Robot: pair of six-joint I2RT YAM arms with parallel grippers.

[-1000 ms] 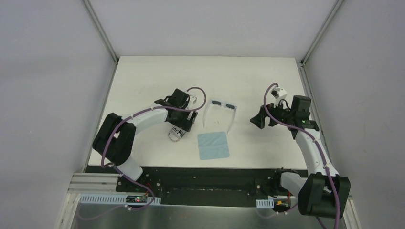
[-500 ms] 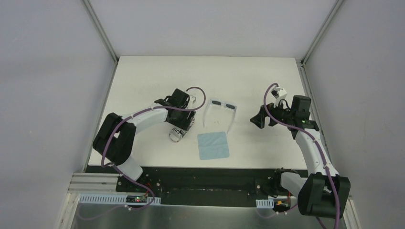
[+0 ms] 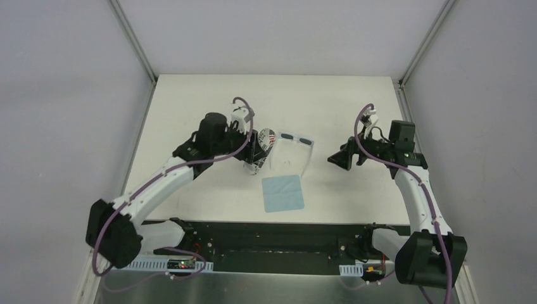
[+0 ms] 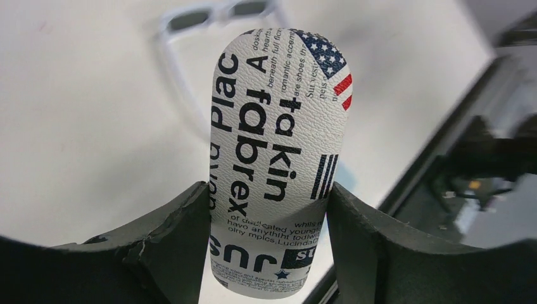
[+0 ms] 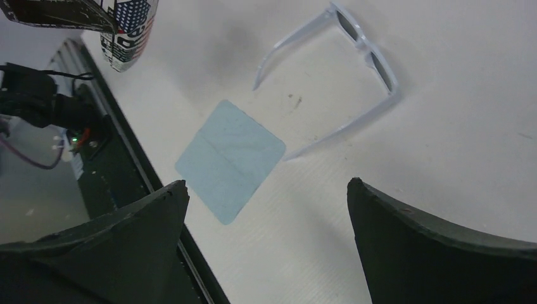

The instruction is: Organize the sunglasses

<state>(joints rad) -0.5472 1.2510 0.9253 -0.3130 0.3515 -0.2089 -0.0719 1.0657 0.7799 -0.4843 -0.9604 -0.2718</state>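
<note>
The sunglasses [image 3: 296,139], white-framed with dark lenses, lie open on the table, temple arms pointing toward the near edge; they also show as the sunglasses [image 5: 364,47] and, blurred, the sunglasses [image 4: 218,12]. My left gripper [image 3: 254,152] [image 4: 267,190] is shut on the printed white-and-black case [image 3: 265,138] [image 4: 272,145], which it holds tilted above the table just left of the sunglasses. My right gripper [image 3: 339,158] [image 5: 266,183] hovers open to the right of the sunglasses, nothing between its fingers.
A light blue square cloth [image 3: 282,194] [image 5: 229,158] lies flat near the table's front edge, just in front of the sunglasses. The black base rail [image 3: 272,237] runs along the near edge. Grey walls enclose the table.
My left gripper closed on the case and lifted it off the table, carrying it up and right toward the sunglasses. The right gripper shifted slightly left and stayed open.
</note>
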